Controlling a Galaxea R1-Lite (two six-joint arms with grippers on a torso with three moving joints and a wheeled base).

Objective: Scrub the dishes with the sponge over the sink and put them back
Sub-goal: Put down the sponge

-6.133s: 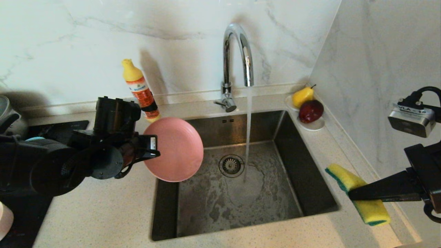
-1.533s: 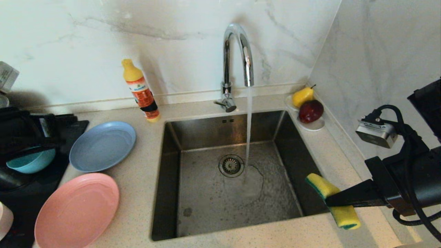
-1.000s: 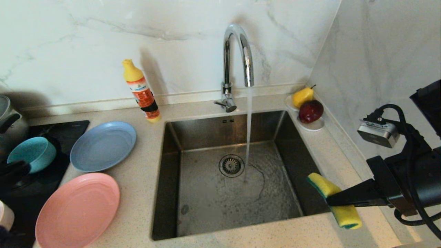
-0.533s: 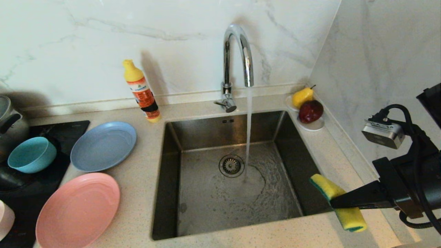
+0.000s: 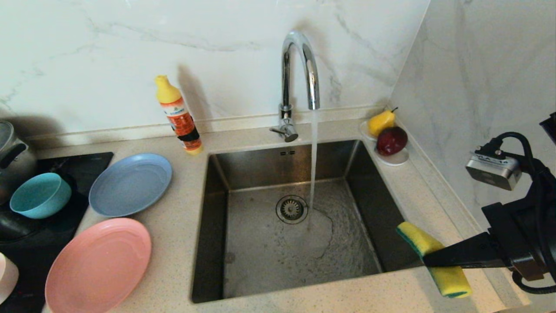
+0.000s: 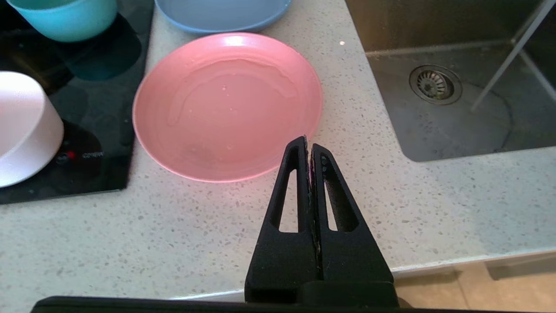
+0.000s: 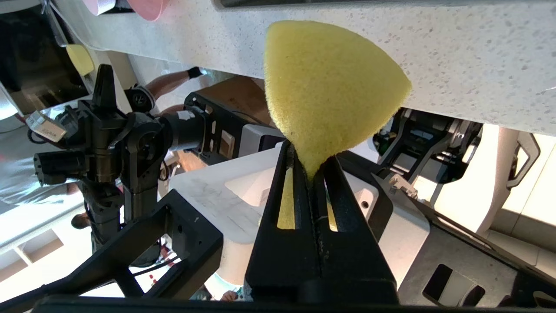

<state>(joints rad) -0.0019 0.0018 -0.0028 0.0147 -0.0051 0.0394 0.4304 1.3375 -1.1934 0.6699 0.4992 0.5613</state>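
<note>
Pale pink bowl cut off at frame edge; left gripper — jaws shut, empty — now withdrawn from head view; right gripper jaws still pinch sponge beside sink; plates on bench.

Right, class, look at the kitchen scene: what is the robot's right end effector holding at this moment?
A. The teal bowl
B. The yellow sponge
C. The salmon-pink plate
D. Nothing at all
B: the right end effector is shut on the middle of the yellow sponge, above the counter by the near right corner of the sink; the salmon-pink plate and the teal bowl sit left of the sink.
</note>
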